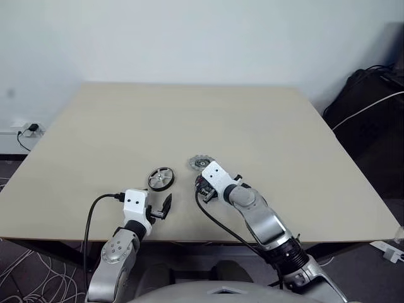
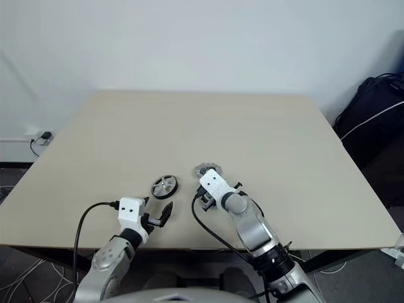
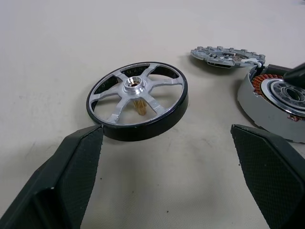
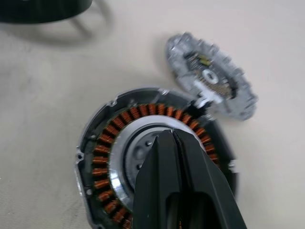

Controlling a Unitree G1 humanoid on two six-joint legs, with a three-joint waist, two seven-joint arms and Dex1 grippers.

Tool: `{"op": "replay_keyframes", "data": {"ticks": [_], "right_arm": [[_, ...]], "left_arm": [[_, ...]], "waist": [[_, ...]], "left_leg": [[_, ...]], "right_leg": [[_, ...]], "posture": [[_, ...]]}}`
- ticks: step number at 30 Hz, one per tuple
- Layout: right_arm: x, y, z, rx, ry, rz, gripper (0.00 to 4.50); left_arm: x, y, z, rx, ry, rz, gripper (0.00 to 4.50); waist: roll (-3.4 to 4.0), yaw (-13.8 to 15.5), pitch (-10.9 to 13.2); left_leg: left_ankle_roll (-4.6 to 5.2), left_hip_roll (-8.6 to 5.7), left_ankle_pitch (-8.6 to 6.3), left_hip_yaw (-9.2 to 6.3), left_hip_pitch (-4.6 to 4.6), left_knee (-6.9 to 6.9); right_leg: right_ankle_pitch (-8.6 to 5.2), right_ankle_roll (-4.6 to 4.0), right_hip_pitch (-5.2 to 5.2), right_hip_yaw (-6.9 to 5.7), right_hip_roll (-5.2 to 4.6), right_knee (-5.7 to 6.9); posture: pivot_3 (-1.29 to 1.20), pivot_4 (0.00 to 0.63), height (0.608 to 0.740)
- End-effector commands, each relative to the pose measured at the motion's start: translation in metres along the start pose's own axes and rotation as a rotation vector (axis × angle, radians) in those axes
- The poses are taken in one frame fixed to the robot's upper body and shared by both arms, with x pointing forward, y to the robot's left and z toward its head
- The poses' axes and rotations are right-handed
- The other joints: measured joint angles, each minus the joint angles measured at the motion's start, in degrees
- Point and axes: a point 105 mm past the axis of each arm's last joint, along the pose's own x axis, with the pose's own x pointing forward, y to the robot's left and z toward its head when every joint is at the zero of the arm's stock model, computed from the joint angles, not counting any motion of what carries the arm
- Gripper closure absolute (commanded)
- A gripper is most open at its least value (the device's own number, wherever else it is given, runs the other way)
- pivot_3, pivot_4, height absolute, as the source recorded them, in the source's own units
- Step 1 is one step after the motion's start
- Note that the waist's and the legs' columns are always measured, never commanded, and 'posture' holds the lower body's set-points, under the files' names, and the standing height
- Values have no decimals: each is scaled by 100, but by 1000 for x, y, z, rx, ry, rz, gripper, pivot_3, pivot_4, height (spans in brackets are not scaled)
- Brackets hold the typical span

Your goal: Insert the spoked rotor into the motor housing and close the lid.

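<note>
Down at the near edge of the table (image 1: 284, 126), both arms hang over the loose motor parts.

Nearest, the left gripper (image 1: 158, 205) has its fingers spread wide and holds nothing; the spoked rotor (image 1: 161, 178) lies flat just beyond it. Beside that, the right gripper (image 4: 167, 138) has its fingers pressed together, empty, its tip over the pale centre of the motor housing (image 4: 102, 157). Farthest, the lid (image 1: 201, 163) rests against the housing's far rim.
</note>
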Motion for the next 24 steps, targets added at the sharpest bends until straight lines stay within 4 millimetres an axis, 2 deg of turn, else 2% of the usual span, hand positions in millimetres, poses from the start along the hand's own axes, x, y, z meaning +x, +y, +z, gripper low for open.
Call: {"op": "replay_keyframes", "data": {"ticks": [1, 5, 13, 19, 22, 24], "right_arm": [[3, -6, -3, -4, 5, -23, 4470], [4, -6, -14, -2, 34, -24, 4470], [-7, -14, 4, 10, -46, -39, 4470], [-14, -13, 6, -5, -49, -16, 4470], [-15, -13, 7, -9, -47, -19, 3865], [-15, -12, 8, -11, -49, -22, 3265]], "left_arm": [[1, -2, 11, 5, -47, -7, 0], [0, -2, 10, 5, -46, -4, 0], [1, -2, 11, 8, -44, -9, 0], [2, -4, 11, 7, -43, -17, 0], [2, -4, 11, 7, -43, -20, 0], [2, -4, 11, 7, -43, -21, 0]], "waist": [[-1, 0, -1], [-4, -2, -4], [-3, 6, -3], [-1, 0, -1], [0, 2, -1], [-1, 2, 0]], "left_leg": [[0, 0, 0, 0, 1, 0], [0, 0, 0, 0, 9, 0], [0, 0, 0, 0, 7, 1], [1, -1, -1, 0, -5, -3], [1, -1, -1, -1, -5, -2], [1, -1, -1, -1, -4, -2]], "right_leg": [[0, 0, 0, 0, 0, 0], [0, -1, 5, 0, -1, 0], [0, 0, 4, 0, -3, 0], [0, 0, 2, 0, -3, 0], [0, 0, 2, 0, -2, 0], [-1, 0, 1, 0, -2, 0]], "posture": [[0, 0, 740], [0, 0, 740], [0, 0, 740], [0, 0, 740], [0, 0, 740], [0, 0, 740]]}}
